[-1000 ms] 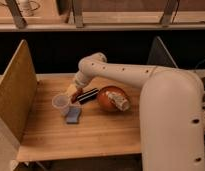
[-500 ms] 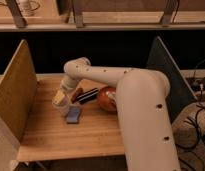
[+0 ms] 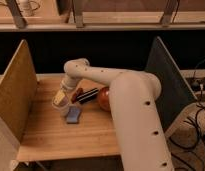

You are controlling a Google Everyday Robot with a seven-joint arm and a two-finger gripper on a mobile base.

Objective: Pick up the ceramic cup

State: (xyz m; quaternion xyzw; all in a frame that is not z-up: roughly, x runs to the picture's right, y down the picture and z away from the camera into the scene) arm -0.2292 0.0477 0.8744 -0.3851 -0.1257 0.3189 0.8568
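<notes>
The ceramic cup (image 3: 58,106) is a small pale round cup standing on the wooden table (image 3: 61,137), left of centre. My gripper (image 3: 60,97) is at the end of the white arm, right over the cup's rim and reaching down into or against it. The gripper covers part of the cup. The cup stands on the table.
A blue sponge (image 3: 73,116) lies just right of the cup, nearer the front. A dark elongated object (image 3: 87,95) and a reddish-brown bowl (image 3: 103,98) lie to the right, partly behind my arm. A cork-coloured side panel (image 3: 13,95) stands at the left and a grey panel (image 3: 168,75) at the right.
My arm has swung left and the gripper has moved from right of the cup to directly over it. The cup, sponge and bowl have stayed in place.
</notes>
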